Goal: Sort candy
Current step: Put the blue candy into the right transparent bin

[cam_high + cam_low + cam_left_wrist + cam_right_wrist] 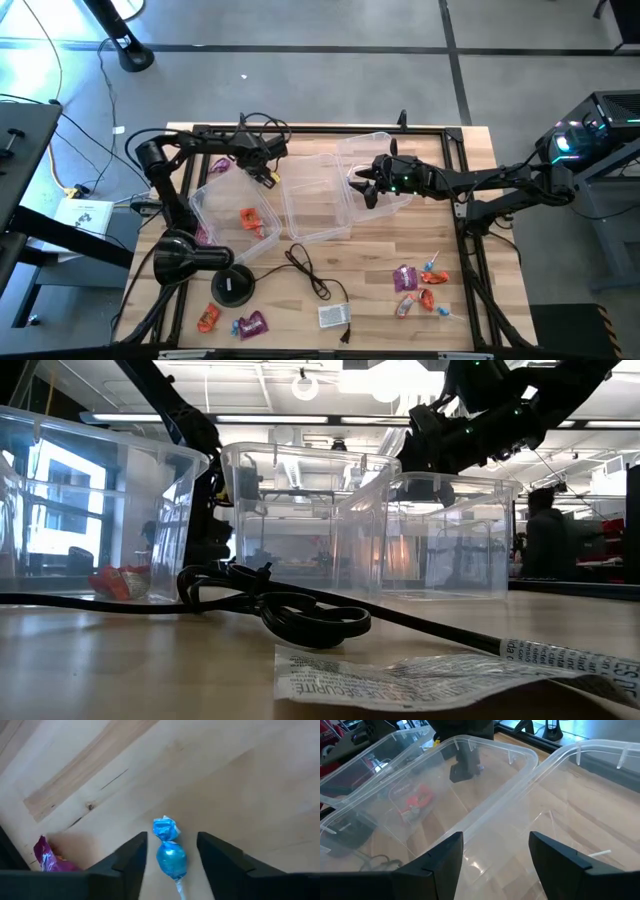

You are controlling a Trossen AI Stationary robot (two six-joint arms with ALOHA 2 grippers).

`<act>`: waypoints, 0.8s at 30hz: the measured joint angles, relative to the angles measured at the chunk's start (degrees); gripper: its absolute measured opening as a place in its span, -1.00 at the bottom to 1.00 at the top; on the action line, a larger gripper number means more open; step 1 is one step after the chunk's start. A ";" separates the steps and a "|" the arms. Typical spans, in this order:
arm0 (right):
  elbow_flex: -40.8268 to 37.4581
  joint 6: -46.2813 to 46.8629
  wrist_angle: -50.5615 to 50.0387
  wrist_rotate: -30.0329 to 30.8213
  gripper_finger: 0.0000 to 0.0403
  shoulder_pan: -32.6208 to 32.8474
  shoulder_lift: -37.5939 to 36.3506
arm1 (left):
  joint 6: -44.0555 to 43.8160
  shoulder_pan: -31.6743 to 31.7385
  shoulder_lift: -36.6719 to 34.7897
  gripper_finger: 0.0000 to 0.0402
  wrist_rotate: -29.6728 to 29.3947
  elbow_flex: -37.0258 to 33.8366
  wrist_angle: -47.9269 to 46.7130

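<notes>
Left wrist view: left gripper (170,852), fingers spread, straddles a light blue candy (169,855) lying on the table (225,780) near its far edge; pick step, closing next. Right gripper (495,855), fingers apart and empty, hovers over the clear bins (520,785).

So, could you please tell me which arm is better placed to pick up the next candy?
Left. The left gripper is open, straddling a blue candy on the table, while the right gripper hovers open over the clear bins, holding nothing.
</notes>
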 joint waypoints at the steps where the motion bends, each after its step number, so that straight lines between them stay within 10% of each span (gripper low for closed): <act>1: 0.00 0.00 -0.02 0.00 0.10 0.00 0.00 | 0.13 -0.18 0.02 -0.29 0.07 0.00 -0.01; 7: 0.00 0.00 -0.10 0.00 0.10 0.00 0.00 | 3.62 -0.70 0.10 -0.92 1.13 -0.11 0.12; 24: 0.00 -0.03 -0.14 0.14 0.10 -0.02 0.00 | 9.26 -1.45 -8.52 -1.00 -3.83 10.42 -1.76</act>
